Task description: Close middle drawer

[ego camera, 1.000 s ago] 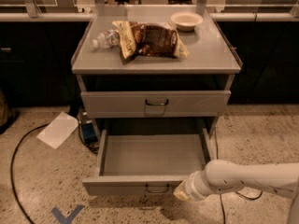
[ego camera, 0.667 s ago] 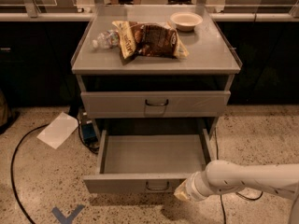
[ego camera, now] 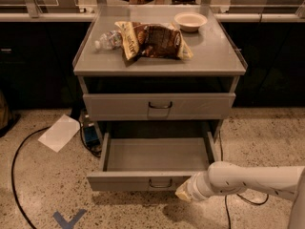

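Note:
The middle drawer (ego camera: 143, 180) is pulled out from the grey cabinet, low and near the floor. Its shallow tray is empty. A small dark wire handle (ego camera: 160, 183) sits at the centre of its flat front panel. My gripper (ego camera: 184, 192), at the end of a white arm coming in from the right, is against the front panel just right of the handle. The taller drawer (ego camera: 159, 107) above it is shut.
On the cabinet top (ego camera: 214, 56) lie a brown snack bag (ego camera: 153, 40), a plastic bottle (ego camera: 108, 39) and a white bowl (ego camera: 190, 21). A sheet of paper (ego camera: 59, 132) and a black cable (ego camera: 19, 175) lie on the speckled floor to the left. A blue mark (ego camera: 67, 219) is on the floor.
The middle drawer's front panel has slid slightly back toward the cabinet, and my gripper has moved with it.

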Motion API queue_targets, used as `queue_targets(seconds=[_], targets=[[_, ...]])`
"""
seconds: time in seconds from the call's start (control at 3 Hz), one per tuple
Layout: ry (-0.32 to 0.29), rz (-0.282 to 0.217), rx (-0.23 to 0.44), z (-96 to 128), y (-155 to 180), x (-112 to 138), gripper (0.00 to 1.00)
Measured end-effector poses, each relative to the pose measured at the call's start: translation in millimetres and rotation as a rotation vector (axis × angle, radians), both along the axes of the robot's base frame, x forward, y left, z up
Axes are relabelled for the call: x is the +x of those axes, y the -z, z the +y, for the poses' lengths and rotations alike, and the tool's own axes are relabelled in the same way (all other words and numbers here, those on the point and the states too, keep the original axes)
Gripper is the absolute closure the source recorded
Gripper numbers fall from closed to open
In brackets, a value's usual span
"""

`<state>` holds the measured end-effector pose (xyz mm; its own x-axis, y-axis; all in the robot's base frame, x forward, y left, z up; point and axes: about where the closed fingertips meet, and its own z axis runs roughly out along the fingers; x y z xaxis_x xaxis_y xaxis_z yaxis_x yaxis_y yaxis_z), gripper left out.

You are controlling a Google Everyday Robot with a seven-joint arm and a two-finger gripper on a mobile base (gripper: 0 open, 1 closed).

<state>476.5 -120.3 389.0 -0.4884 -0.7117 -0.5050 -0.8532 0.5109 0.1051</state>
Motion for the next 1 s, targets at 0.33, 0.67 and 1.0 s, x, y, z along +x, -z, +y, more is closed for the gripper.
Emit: queue_targets(seconds=[0.33, 0.67, 1.0], targets=[[0.028, -0.049, 0.003, -3, -8, 32, 1.0], [0.028, -0.049, 0.003, -3, -8, 32, 1.0], [0.032, -0.081, 0.007, 2, -11, 49, 1.0]])
